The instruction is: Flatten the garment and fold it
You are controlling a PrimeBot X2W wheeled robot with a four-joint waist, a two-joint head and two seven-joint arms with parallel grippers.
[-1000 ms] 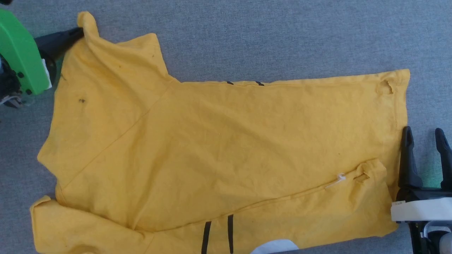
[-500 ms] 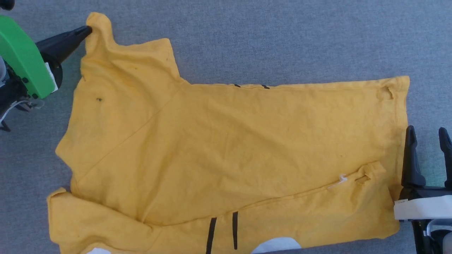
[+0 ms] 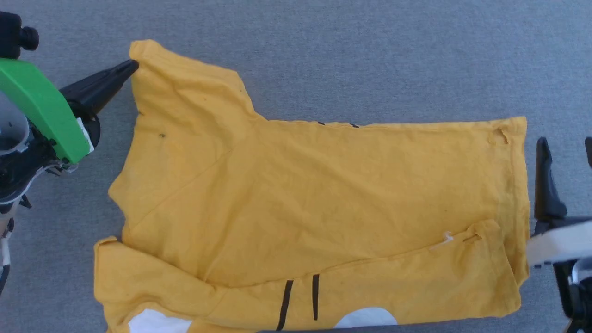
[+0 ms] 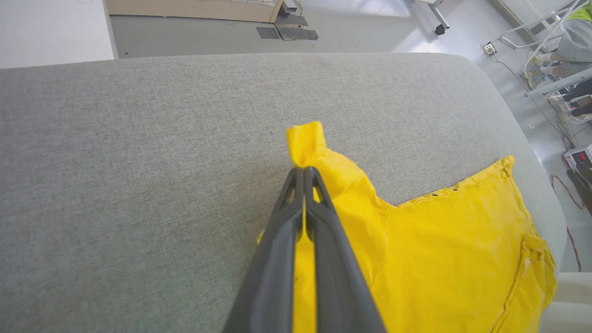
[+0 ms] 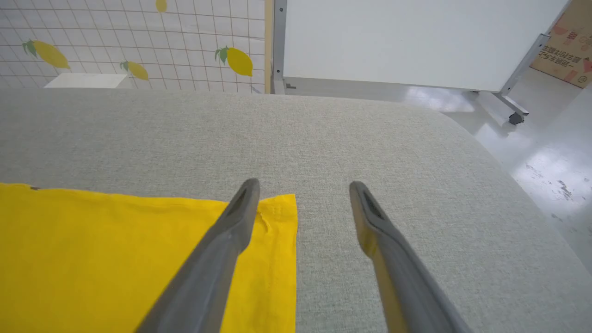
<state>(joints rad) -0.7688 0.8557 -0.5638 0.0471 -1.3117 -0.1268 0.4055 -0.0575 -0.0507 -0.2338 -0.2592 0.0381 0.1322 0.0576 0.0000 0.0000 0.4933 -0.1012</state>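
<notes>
One garment (image 3: 323,199), a mustard-yellow tee, lies mostly flat on the grey fabric surface (image 3: 370,55), with one panel folded over along the near long edge. Two short dark stripes (image 3: 300,300) and white patches (image 3: 365,319) show on the layer by that near edge. Small white tag (image 3: 446,238) sticks out at the fold line, text not legible. Left gripper (image 3: 133,66): jaws together, clamped on the tip of the far-left sleeve (image 3: 185,92), with a nub of cloth poking past the tips in the left wrist view. Right gripper (image 5: 304,186): jaws wide apart, holding nothing, one finger over the hem corner, the other over bare surface; contact can't be told. Cardboard box (image 5: 562,60) on the floor carries red print, too small to read.
</notes>
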